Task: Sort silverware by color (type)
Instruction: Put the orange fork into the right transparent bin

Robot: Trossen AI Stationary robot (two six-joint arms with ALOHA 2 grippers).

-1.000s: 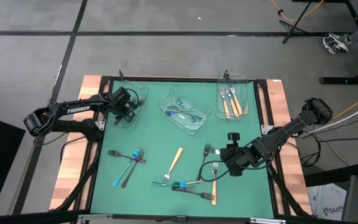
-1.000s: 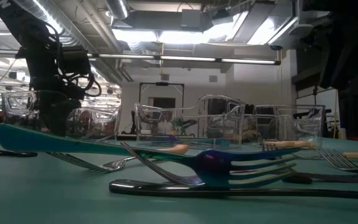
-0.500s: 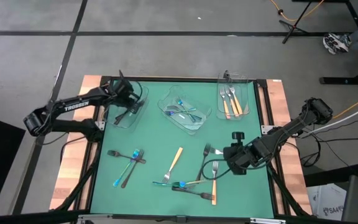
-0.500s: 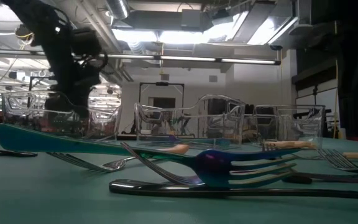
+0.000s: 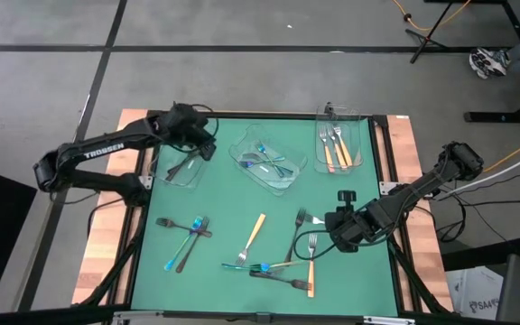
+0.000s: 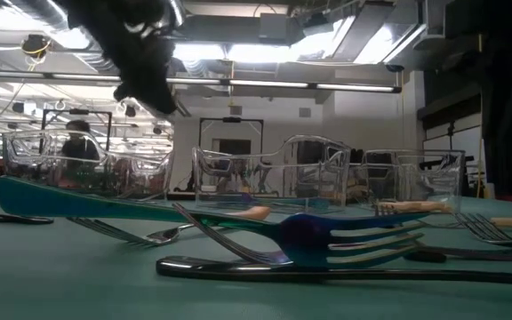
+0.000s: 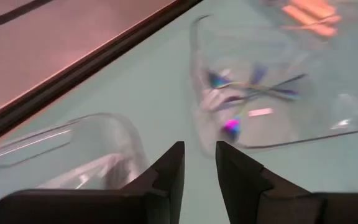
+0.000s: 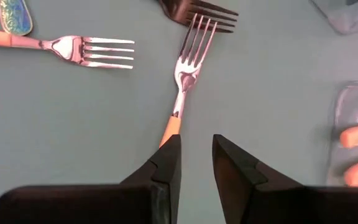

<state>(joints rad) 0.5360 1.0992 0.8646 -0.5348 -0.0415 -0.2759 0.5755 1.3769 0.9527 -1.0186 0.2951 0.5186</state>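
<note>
Silverware lies loose on the green mat: a dark-and-blue cluster [image 5: 188,236], a tan-handled piece [image 5: 255,230], and a mixed pile [image 5: 273,268]. A dark fork [image 5: 179,168] lies in the left clear tray [image 5: 165,171]. Blue-purple pieces [image 5: 267,161] fill the middle tray, and orange-handled forks [image 5: 336,144] the right one. My left gripper [image 5: 203,144] hangs narrowly open above the left tray's far right corner, holding nothing. My right gripper [image 8: 196,146] hovers narrowly open over an orange-handled fork [image 8: 185,74], whose handle end is hidden behind one finger.
The three clear trays stand in a row along the far side of the mat. A black frame [image 5: 395,226] and wooden strips border the mat. In the low view a teal-handled blue fork [image 6: 345,236] and a dark utensil [image 6: 327,271] lie nearest.
My left gripper has risen out of the left tray and moved toward the far edge and a little to the right. A dark fork now shows lying in that tray. The right arm has moved slightly.
</note>
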